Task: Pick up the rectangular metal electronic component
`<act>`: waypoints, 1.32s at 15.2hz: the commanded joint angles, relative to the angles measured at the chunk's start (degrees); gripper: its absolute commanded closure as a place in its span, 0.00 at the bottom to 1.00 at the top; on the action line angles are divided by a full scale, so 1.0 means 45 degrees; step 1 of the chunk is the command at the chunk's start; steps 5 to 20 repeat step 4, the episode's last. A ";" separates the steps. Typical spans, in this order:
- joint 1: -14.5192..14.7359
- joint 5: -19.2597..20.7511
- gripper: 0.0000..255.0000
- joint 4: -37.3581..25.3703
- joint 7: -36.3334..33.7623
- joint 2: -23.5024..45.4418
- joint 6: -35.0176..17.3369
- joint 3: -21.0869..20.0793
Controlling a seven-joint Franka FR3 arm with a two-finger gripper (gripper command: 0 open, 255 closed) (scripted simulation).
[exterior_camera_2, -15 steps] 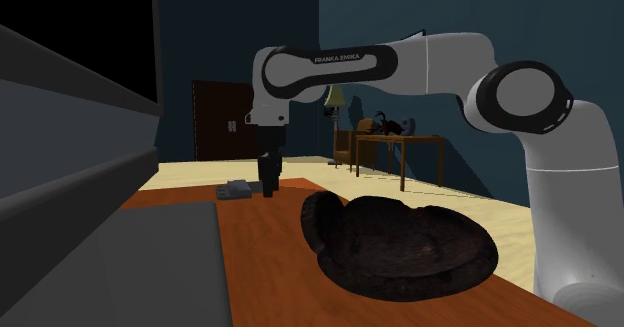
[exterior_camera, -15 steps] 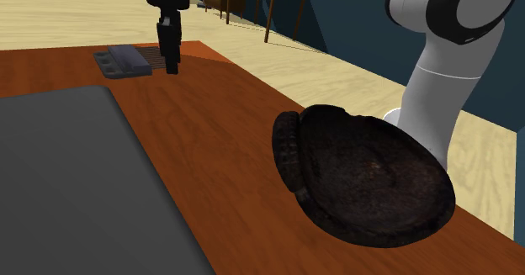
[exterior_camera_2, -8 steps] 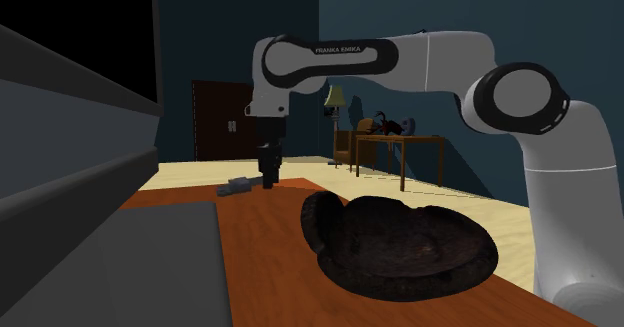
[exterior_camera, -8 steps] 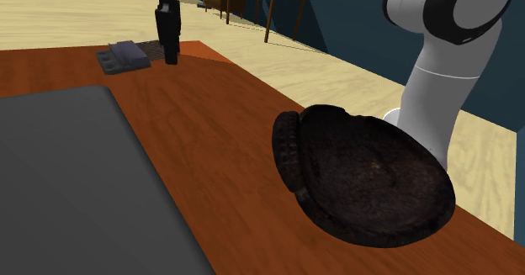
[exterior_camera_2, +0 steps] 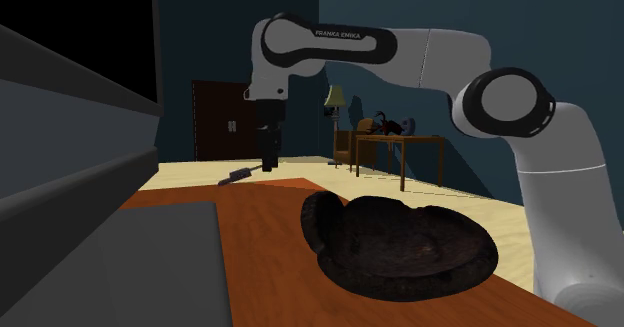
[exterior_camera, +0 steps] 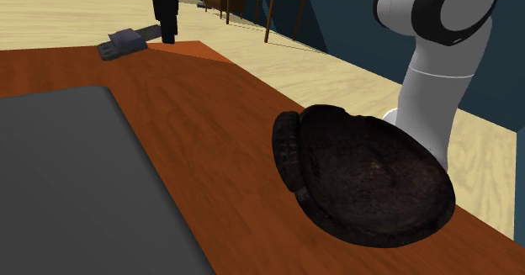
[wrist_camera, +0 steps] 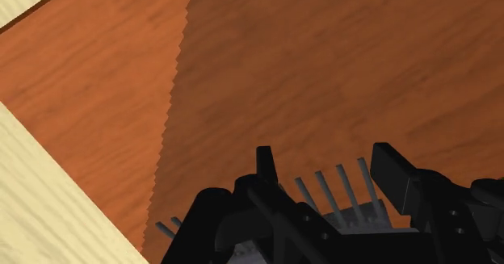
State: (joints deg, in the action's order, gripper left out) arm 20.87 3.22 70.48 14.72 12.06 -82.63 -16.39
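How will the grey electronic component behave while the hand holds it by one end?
Probably stiff: the component juts sideways from the hand without sagging. Held by one end and tilted, it may pivot or slip in the grip. Its thin pins look bendable, so avoid knocks.

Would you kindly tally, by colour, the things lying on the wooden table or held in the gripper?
Grey: 2, the component held tilted in the gripper and the flat slab
Dark brown: 1, the round bowl
Total: 3
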 commanded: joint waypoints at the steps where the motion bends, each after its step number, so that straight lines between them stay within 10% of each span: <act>1: 0.0051 0.0055 1.00 -0.0604 -0.0022 0.0173 0.0440 -0.0013; 20: 0.0094 0.0100 1.00 -0.1014 -0.0040 0.0316 0.0712 -0.0021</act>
